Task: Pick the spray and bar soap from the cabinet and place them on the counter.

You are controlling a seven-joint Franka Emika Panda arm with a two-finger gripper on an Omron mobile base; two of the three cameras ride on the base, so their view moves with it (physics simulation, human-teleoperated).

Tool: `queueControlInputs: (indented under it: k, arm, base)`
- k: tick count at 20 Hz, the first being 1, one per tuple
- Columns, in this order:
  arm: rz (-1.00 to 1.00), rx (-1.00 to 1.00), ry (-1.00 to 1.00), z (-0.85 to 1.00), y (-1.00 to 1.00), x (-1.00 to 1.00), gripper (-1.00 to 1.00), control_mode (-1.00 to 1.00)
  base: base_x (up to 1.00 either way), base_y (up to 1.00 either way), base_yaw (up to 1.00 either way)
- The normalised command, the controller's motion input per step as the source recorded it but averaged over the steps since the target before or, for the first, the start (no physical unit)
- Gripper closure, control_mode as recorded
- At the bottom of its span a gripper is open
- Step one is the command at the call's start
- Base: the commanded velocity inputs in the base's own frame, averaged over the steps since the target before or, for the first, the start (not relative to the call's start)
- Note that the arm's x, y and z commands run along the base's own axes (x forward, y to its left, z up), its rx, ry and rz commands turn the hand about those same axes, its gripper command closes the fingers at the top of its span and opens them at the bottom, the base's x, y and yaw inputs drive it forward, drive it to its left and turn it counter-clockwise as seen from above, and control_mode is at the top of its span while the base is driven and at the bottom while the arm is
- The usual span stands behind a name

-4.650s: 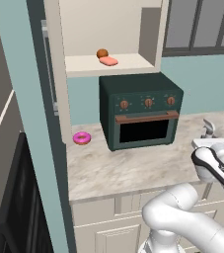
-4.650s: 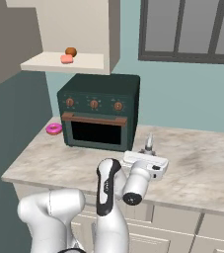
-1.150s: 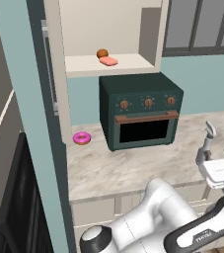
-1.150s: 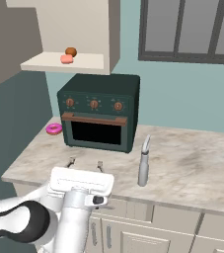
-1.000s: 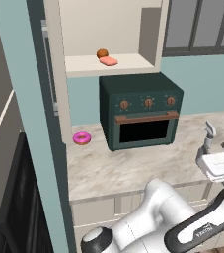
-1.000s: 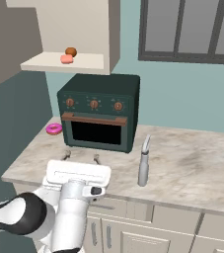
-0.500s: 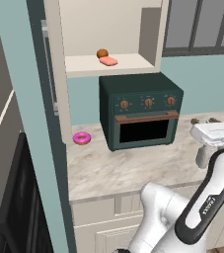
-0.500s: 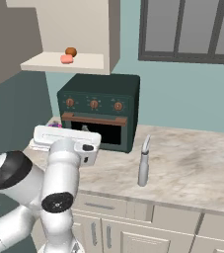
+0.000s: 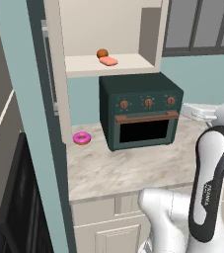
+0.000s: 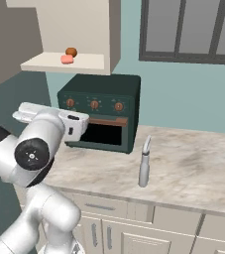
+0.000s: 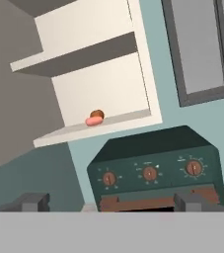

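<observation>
Hand view: oven (image 11: 155, 170) under cabinet (image 11: 96, 74)

Dark-green oven (image 9: 142, 109) against the wall, pink ring donut (image 9: 81, 138) just left, orange-brown ball (image 9: 102, 53) on shelf above

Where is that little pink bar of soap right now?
The bar soap lies on the open cabinet shelf above the dark-green oven, right beside a small orange-brown ball, in the left base view.

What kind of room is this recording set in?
A rendered home kitchen, most likely: a dark-green countertop oven sits on a marbled stone counter over panelled base cabinets, with an open wall cabinet above.
</observation>
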Motion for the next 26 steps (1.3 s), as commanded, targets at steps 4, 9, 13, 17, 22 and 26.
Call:
queueControlInputs:
  k: [4, 9, 13, 17, 22, 26]
  arm:
    - [-0.06, 0.0, 0.25, 0.02, 0.4, 0.37, -1.0, -1.0]
    - [-0.06, 0.04, 0.18, 0.07, 0.26, 0.25, -1.0, -1.0]
    - [-0.07, 0.0, 0.31, 0.45, 0.06, 0.08, -1.0, -1.0]
    - [-0.02, 0.0, 0.34, 0.58, 0.0, 0.0, -1.0, -1.0]
    - [-0.01, 0.0, 0.24, 0.39, 0.05, 0.15, -1.0, -1.0]
    - [0.07, -0.02, 0.08, 0.06, 0.03, 0.3, -1.0, -1.0]
  base:
    - [0.0, 0.0, 0.0]
    - [0.0, 0.0, 0.0]
    - [0.0, 0.0, 0.0]
    - [0.0, 0.0, 0.0]
    - [0.0, 0.0, 0.0]
    - [0.0, 0.0, 0.0]
